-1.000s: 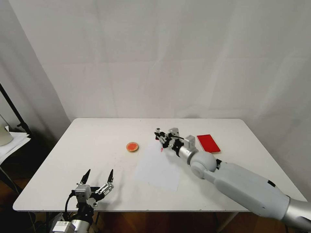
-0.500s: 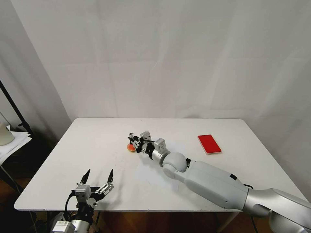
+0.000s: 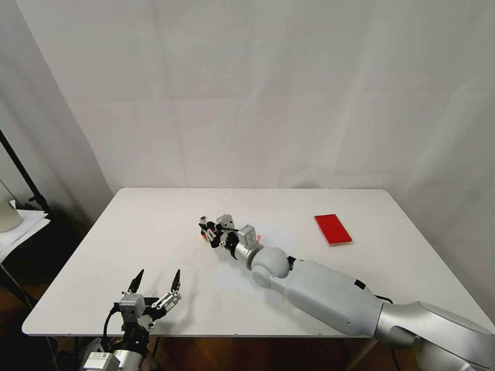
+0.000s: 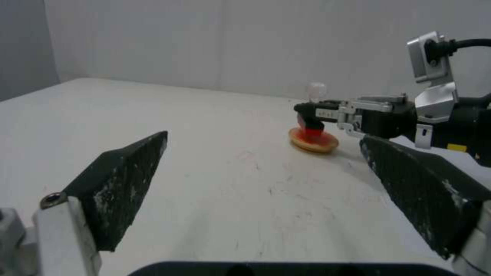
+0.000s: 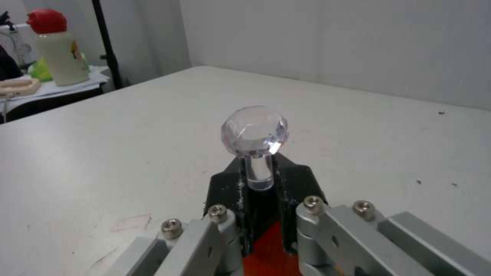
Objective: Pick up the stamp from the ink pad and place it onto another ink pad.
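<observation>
Nearest to us, our left hand (image 3: 154,288) hangs at the front edge of the white counter (image 3: 129,257), its two dark fingers (image 4: 120,184) spread wide with nothing between them; it waits, well apart from the work. A pale sheet of paper (image 3: 242,281) lies flat on the counter between that hand and the middle. Farther out, our right arm reaches across to mid-counter, and our right hand (image 3: 209,230) is clenched on the stamp (image 4: 313,115), the dark fingers pinching its clear stem just under the knob, as the right wrist view shows. Seen from the left wrist, the stamp stands upright with its reddish lower end on the small round ink pad (image 4: 313,140), touching the orange-red centre or very nearly so. We judge the task to be close to its end: the stamp is off the red rectangular ink pad (image 3: 332,229), which lies bare well to the right, and what is left is to let go and draw the hand away without tipping the stamp. The stamp looks tiny, with a faceted, glassy round knob (image 5: 254,131), a short clear neck and a reddish base, much smaller than either pad.
</observation>
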You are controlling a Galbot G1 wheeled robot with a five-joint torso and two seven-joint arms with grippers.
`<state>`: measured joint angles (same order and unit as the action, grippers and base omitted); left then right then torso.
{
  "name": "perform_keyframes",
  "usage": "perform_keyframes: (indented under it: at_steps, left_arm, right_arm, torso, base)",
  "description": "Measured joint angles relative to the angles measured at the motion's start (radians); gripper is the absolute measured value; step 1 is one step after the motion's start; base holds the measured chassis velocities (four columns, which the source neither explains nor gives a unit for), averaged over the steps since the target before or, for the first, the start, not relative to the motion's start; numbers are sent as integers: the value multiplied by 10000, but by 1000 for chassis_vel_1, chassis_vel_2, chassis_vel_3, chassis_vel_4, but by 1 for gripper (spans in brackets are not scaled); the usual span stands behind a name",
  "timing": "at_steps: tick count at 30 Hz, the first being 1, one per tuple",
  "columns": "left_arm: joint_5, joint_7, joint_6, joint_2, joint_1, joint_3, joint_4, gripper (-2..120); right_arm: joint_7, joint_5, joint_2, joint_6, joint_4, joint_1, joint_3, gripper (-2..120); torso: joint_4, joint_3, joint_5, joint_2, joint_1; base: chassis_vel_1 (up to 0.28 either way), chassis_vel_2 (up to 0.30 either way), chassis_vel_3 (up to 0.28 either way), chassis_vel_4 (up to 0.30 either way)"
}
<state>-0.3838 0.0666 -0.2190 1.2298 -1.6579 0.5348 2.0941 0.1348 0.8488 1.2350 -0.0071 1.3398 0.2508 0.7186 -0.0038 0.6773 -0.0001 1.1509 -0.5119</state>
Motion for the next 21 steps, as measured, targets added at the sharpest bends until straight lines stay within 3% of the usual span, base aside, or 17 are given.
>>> perform_keyframes:
  at_steps: [11, 21]
  left_arm:
    - [0, 0, 0, 0, 0, 0, 0, 100]
    - [0, 0, 0, 0, 0, 0, 0, 100]
  right_arm:
    - [-74, -150, -21, 113, -88, 192, -51, 10]
    - [-142, -115, -188, 165, 96, 197, -67, 45]
  torso:
    - [0, -1, 1, 0, 1]
    - [0, 0, 0, 0, 1]
  base:
    - [0, 0, 0, 0]
    - [0, 0, 0, 0]
